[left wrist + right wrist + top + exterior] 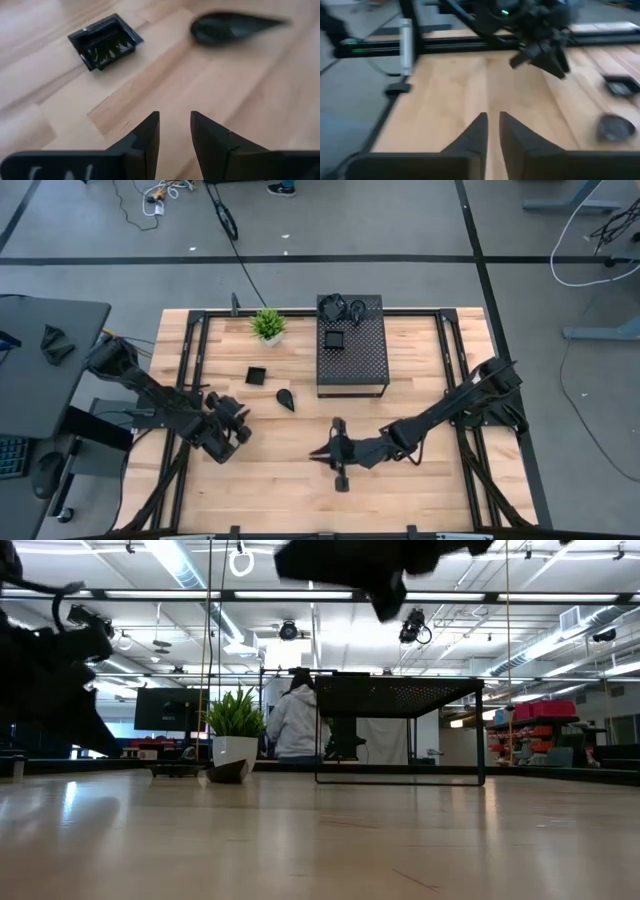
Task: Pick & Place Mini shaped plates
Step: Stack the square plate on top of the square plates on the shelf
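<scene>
High view shows the wooden table in the middle of the frame, with both dark arms over its lower half. The left gripper is at the lower left of the table, above the bare wood; in the left wrist view its fingers stand with a narrow gap between them and nothing is held. The right gripper is near the lower centre of the frame and points toward the left. In the right wrist view its fingers are almost together, only a thin slit is between them, and they hold nothing.

Two mini shaped plates lie on the wood, left of the black perforated box: a square plate and, just below and right of it, a teardrop plate. They are near each other but apart. One more square plate rests on top of the box. A small green plant stands at the upper edge of the table, left of the box. Low view shows a person in the room behind the table.
</scene>
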Robot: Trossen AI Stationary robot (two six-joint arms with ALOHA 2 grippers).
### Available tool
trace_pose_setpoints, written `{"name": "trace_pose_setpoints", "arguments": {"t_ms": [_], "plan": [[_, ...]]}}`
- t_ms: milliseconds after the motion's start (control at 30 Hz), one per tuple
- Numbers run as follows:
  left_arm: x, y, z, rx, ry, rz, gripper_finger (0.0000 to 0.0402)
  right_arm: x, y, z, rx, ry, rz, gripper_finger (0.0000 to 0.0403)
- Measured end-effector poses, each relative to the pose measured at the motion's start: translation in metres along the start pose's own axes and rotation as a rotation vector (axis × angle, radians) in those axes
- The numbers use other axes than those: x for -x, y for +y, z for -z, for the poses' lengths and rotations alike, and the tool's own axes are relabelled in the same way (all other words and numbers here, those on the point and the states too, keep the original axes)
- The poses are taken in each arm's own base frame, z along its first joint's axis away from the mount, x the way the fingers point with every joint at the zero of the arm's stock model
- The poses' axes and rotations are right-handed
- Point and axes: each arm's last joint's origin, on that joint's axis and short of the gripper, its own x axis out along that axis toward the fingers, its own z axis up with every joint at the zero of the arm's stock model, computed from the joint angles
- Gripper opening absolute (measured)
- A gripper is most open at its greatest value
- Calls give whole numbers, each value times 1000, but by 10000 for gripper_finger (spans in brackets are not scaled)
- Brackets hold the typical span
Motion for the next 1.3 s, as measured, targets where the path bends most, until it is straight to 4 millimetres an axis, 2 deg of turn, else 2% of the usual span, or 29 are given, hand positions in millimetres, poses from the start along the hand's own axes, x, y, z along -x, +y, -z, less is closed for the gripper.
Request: {"name": "trace_pose_setpoints", "arguments": {"t_ms": [100,200,367,500,633,867,967,1133,1300], "plan": [[-11,7,3,112,-62,-3,121,-3,-4,14,-27,13,72,75],[-21,12,0,126,-84,-41,145,-8,-4,22,-41,32,87,105],[-36,20,-12,1,-58,-137,208,-11,-3,24,-34,14,83,144],[-50,22,-25,-133,-1,-147,237,-11,-3,20,-17,-17,78,158],[-65,27,-38,-240,76,-113,235,-11,-4,15,-29,-58,74,159],[-83,40,-57,-386,124,-77,206,-12,-5,14,-35,-69,74,153],[-85,40,-62,-456,147,-42,195,-12,-5,14,-39,-66,75,153],[-82,26,-72,-662,160,93,185,-12,-5,14,-40,-66,75,153],[-82,28,-84,-783,164,1,183,-12,-5,14,-40,-66,75,153]]}}
